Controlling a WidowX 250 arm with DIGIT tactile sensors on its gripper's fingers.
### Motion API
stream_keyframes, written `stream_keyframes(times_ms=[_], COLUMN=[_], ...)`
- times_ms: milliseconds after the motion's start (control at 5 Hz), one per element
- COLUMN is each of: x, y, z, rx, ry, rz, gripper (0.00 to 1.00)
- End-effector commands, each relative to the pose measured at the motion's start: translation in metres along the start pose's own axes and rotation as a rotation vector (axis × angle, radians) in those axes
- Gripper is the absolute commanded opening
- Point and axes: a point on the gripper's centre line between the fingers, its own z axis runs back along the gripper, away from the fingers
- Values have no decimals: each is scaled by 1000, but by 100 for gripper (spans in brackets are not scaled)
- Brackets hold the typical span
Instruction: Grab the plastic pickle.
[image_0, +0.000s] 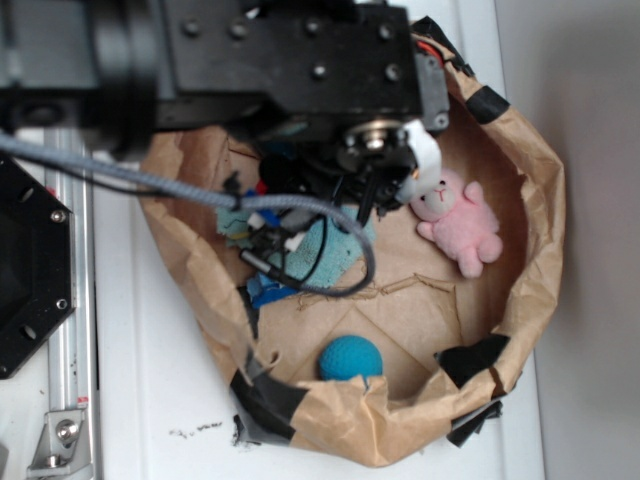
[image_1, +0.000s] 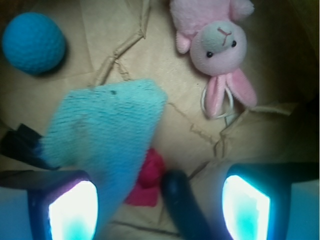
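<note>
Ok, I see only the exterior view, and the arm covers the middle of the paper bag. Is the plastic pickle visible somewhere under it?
Observer: Yes. In the wrist view the plastic pickle lies on the bag floor, between the fingers of the open end effector.
Operator: Is something in the way?
Observer: The aqua cloth hangs in front of one finger, and a red item lies beside the pickle, partly under the cloth.
Operator: Does the bunny touch the pickle?
Observer: No, the pink bunny lies well apart from it.
</note>
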Motion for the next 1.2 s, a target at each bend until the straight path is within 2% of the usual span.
stream_keyframes(times_ms=[0, 400, 600, 800, 1000], x=[-22, -43, -53, -50, -49], y=[2, 3, 17, 16, 15], z=[-15, -45, -68, -68, -64], rx=[116, 100, 99, 138, 143], ry=[46, 178, 253, 246, 223], rz=[-108, -163, -51, -37, -40], gripper=[100, 100, 100, 0, 0])
